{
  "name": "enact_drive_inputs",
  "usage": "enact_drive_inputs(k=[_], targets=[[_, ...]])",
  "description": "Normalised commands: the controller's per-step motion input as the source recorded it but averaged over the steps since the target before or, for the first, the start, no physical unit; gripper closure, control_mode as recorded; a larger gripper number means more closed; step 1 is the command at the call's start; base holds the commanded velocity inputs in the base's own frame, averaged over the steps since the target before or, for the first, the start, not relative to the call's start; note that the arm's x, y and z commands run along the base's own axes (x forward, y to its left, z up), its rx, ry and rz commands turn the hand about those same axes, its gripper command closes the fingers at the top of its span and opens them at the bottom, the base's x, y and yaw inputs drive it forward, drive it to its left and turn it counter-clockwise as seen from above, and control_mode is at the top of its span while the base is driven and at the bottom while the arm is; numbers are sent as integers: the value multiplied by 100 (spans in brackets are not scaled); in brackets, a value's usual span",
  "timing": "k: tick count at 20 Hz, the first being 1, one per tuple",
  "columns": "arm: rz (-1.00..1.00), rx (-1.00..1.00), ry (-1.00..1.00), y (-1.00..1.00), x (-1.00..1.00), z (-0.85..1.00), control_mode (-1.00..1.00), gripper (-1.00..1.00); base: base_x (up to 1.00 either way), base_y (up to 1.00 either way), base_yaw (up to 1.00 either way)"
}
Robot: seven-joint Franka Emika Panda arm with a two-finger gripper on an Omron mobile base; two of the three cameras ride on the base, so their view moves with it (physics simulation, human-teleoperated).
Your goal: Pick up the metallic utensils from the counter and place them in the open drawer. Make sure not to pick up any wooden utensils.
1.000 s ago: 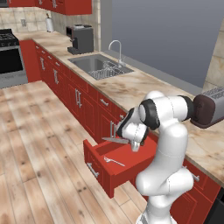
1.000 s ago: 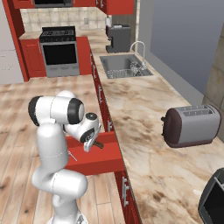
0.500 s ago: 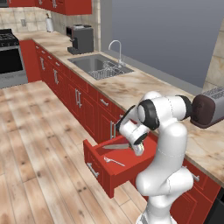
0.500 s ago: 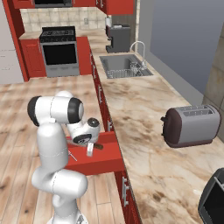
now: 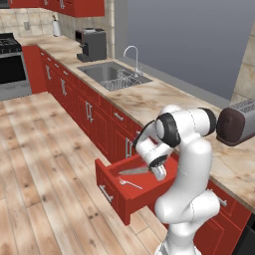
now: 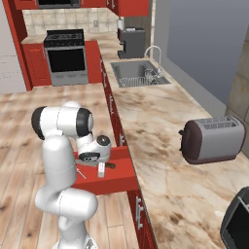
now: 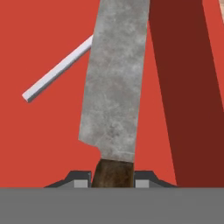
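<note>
Hand view: I see the gripper (image 7: 112, 180) clamped on the dark brown handle of the kitchen knife (image 7: 114, 83), one dark finger tip on each side of it. The silver blade points away from the hand over the red floor of the open drawer (image 7: 52, 140). A thin grey bar lies on that floor beside the blade; it is probably the handle of the metal fork (image 7: 57, 68), though its head is hidden.

Left base view: I see the gripper (image 5: 158, 172) down inside the drawer (image 5: 117, 194), near its back edge below the counter (image 5: 164, 97). The knife (image 5: 133, 171) lies roughly level, and the fork (image 5: 129, 184) rests on the drawer floor nearer the flat front.
</note>
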Motion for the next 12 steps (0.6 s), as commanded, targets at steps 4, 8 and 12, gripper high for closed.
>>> enact_drive_inputs(k=[4, 8, 12], targets=[[0, -13, 20, 6, 24, 0, -100, 100, 0, 0, 0], [0, -10, 12, 1, 8, 0, -100, 100, 0, 0, 0], [0, -4, 5, 0, 0, -4, -100, 100, 0, 0, 0]])
